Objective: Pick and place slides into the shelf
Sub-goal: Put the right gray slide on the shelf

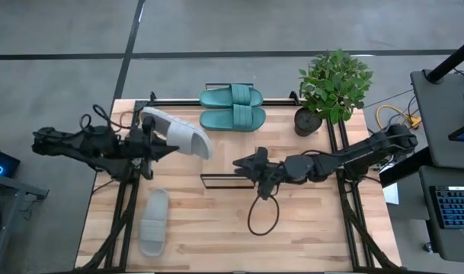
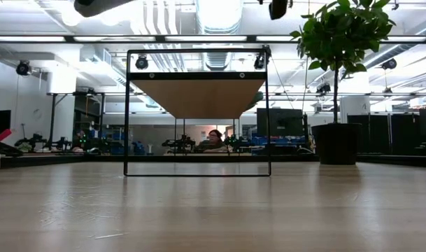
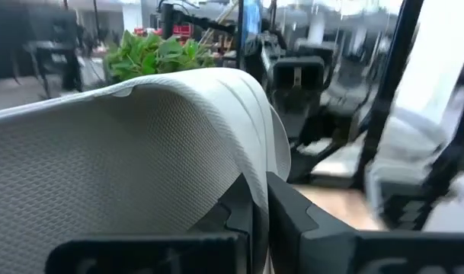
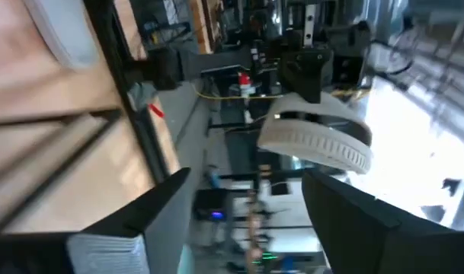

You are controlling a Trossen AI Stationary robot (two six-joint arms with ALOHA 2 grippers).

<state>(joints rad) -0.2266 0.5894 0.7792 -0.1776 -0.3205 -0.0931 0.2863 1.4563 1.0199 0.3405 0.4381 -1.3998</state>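
My left gripper (image 1: 157, 146) is shut on a light grey slide (image 1: 178, 131), raised above the table at the left of the shelf (image 1: 216, 176). The shelf also shows end-on in the low view (image 2: 199, 94). The teal pair (image 1: 232, 107) lies side by side, soles down, at the shelf's far end. The second grey slide (image 1: 154, 222) lies flat on the table at the near left. My right gripper (image 1: 241, 164) is open and empty over the shelf's near part. It faces the held slide, which also shows in the right wrist view (image 4: 315, 141). My left gripper pinches a thin side edge of the grey slide (image 3: 256, 183) between its two fingers (image 3: 292, 221), near the slide's middle. The fingers come level from the table's left. The slide is lifted clear and reaches out from the fingers toward the table's right.
A potted plant (image 1: 332, 85) stands at the far right of the table. A black cable loop (image 1: 262, 215) hangs above the table near the right gripper. A person (image 2: 214, 140) sits in the room beyond the shelf.
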